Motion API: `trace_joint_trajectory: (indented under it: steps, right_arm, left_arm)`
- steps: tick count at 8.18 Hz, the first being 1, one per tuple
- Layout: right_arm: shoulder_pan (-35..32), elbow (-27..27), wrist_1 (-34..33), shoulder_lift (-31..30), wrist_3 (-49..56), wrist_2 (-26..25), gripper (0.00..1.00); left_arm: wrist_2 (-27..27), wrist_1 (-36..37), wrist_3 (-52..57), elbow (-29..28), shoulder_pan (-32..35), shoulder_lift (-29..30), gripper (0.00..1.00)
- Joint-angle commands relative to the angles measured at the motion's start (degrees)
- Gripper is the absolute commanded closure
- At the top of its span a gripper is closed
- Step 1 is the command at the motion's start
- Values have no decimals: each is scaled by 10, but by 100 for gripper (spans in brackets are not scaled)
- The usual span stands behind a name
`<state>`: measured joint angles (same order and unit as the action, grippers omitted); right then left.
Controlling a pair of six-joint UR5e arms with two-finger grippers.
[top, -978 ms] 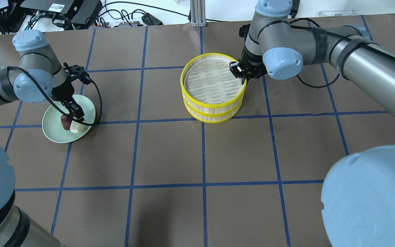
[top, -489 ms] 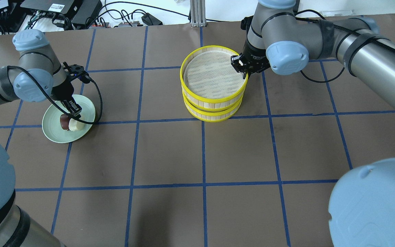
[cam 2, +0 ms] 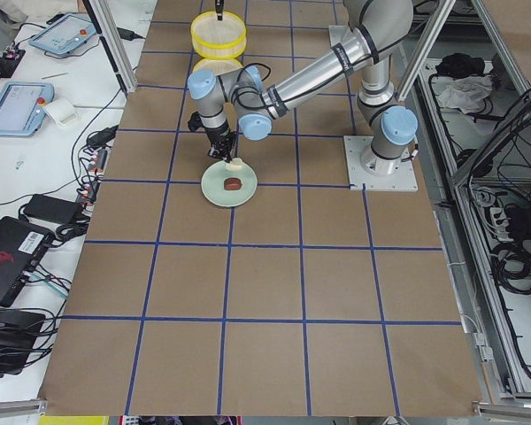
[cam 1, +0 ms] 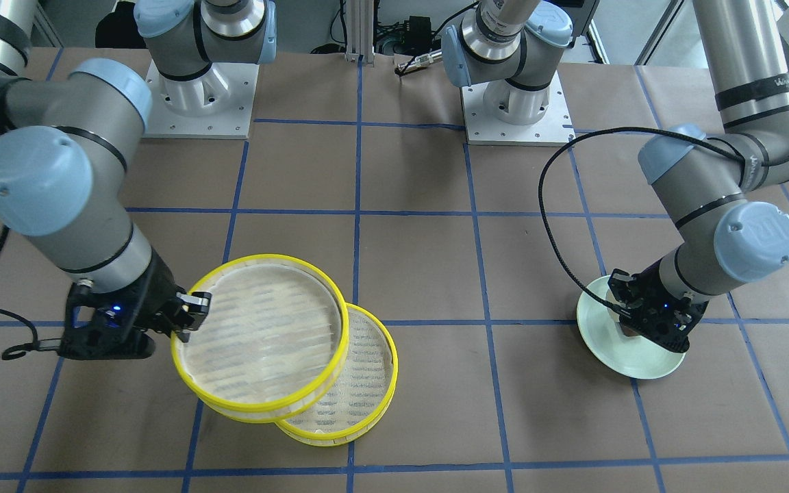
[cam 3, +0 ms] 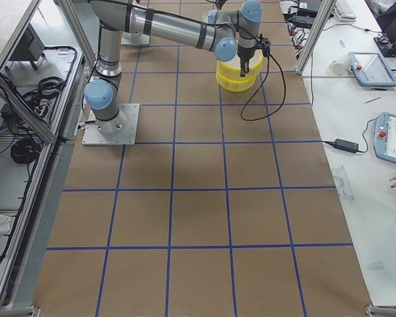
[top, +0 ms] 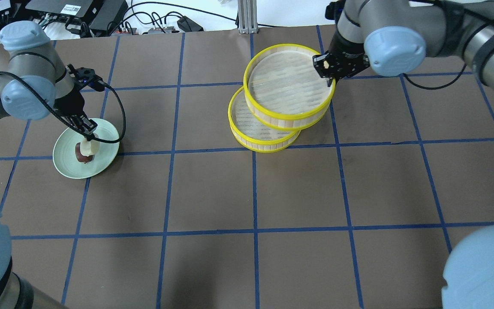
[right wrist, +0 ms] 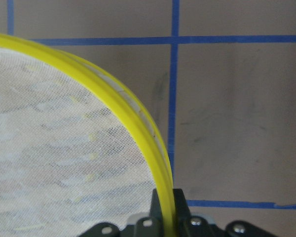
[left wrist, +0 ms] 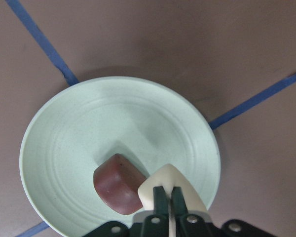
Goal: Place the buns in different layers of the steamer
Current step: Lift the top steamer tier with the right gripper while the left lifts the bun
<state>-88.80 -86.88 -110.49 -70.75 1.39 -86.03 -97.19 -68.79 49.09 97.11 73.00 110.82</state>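
Clamping upper layer's [top: 290,124] rim in right gripper [top: 327,72], raised off lower layer [top: 259,144] to bare its mesh. Pinching cream bun [left wrist: 168,183] in left gripper [top: 86,129], well apart from lower layer, above plate [top: 67,166] holding brown bun [left wrist: 118,183].

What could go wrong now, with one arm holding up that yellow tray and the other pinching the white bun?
1. The right pincer holds the upper tray only by its rim, and it hangs tilted; it might slip onto the lower tray.
2. The left pincer pinches the white bun above the plate; it could drop, perhaps onto the brown bun.
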Motion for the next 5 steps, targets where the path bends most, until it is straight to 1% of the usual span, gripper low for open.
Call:
trace_joint_trajectory:
  steps: [1,2,3,4,5]
  right_arm:
    - [99,1,69,-50,150,-18,93]
    - [121,1,81,-60,184,-35,94]
    - [134,1,82,-64,200,-43,94]
    - [134,1,85,-67,201,-41,95]
    - [134,0,86,-74,201,-41,96]
  left_arm:
    - [51,-24,-130,-11,58,-52,100]
    - [58,-18,-197,-13,93,-65,100]
    - [62,-16,-230,-24,127,-71,100]
    - [65,-1,-226,-34,159,-69,100]
    - [65,29,-232,-37,191,-68,100]
